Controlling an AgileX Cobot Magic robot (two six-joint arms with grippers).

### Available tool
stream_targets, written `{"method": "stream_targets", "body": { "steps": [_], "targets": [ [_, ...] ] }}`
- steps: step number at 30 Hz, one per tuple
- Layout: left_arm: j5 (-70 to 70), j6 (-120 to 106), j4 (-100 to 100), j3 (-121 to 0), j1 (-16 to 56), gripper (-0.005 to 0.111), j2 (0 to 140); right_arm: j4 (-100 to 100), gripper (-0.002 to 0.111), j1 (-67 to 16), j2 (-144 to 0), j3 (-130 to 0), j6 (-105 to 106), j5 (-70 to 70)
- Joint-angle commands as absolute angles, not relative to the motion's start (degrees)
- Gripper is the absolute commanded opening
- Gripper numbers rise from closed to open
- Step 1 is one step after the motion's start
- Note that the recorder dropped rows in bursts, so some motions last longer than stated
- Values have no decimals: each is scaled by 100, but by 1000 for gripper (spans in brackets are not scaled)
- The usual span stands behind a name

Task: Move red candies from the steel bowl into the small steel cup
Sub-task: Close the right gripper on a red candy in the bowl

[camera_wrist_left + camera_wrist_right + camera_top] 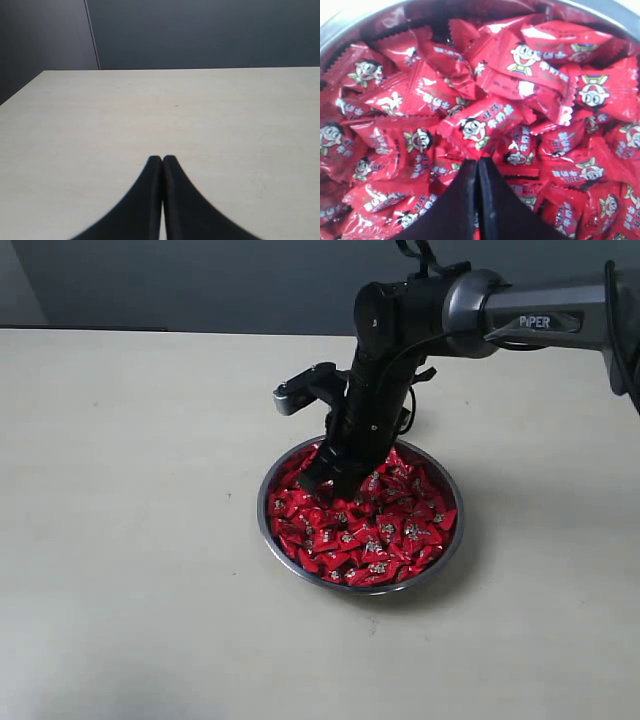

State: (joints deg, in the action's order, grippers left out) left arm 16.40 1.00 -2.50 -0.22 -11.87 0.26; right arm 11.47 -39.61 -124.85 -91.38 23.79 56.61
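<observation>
Bowl: the steel bowl (264,525) sits on a pale table (130,490), heaped almost to its rim with red candies (385,530). The loose pile can be reached from above.
Right arm: it leans steeply down into the bowl from the right of the exterior view. The right gripper (322,485) stands tips-first among the sweets near the middle of the heap, a pose that looks meant to single out one wrapper.
Right grip: clenched, with the jaws pressed together and no gap showing.
Candy at the tips: in the right wrist view one wrapper (480,127) lies touching the fingertips, its crimped edge meeting them. Whether that edge is pinched cannot be told.
Left gripper (162,159): clenched on nothing and poised over bare table, with the bowl nowhere in its view. It is probably parked there to keep clear.
Cup: the small steel cup appears in no view, so its place cannot be told.
Stage: this looks like the picking step, and no candy shows outside the bowl.
</observation>
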Motion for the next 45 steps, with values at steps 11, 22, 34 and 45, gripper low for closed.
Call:
{"method": "stream_targets", "body": {
  "steps": [11,22,34,45],
  "targets": [
    [1630,115,-257,0,-1192,0,0,1138,27,-3944,-12453,-9160,2353,5901],
    [1630,115,-257,0,-1192,0,0,1081,27,-3944,-12737,-9160,2339,5955],
    [1630,115,-257,0,-1192,0,0,982,-1,-3944,-12759,-9172,2339,5873],
    [1630,115,-257,0,-1192,0,0,719,-1,-3944,-12474,-9171,2214,5855]
  ]
}}
